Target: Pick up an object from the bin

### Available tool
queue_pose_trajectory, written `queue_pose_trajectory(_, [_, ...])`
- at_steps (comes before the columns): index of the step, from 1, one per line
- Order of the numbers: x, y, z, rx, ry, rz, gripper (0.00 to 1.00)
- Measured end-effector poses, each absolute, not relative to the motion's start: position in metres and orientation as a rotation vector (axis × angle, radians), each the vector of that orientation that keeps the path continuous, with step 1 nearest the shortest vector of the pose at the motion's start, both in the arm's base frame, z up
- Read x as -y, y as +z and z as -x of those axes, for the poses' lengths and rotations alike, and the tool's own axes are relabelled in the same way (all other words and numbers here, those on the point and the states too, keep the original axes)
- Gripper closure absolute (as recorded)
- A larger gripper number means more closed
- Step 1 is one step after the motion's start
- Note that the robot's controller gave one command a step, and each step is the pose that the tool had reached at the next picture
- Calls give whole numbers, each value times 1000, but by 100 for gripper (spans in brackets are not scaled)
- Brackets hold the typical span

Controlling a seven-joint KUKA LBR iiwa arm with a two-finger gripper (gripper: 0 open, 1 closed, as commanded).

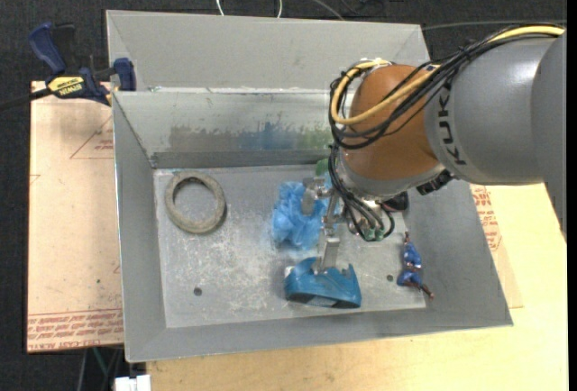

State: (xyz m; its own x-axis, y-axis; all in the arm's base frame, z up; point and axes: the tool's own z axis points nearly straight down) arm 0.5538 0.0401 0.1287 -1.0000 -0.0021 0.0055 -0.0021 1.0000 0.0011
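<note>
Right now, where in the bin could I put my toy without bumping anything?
The bin floor between the grey ring and the flat blue thing is bare. The middle is crowded: pincer, flat blue thing and crumpled blue wad bunch together.

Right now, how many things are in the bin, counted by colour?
Blue: 3 (crumpled light-blue wad, flat blue block, small dark-blue toy)
Grey: 1 (ring)
Total: 4

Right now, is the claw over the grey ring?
No, the claw hangs over the flat blue object near the bin's front; the grey ring lies apart at the left.
</note>
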Motion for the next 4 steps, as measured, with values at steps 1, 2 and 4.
queue_pose_trajectory(1, [-40, 133, -555, 3143, -2, 0, 0])
queue_pose_trajectory(2, [-30, 72, -624, 3114, -5, -494, 0])
queue_pose_trajectory(4, [-34, 79, -626, 3114, -9, -510, 0])
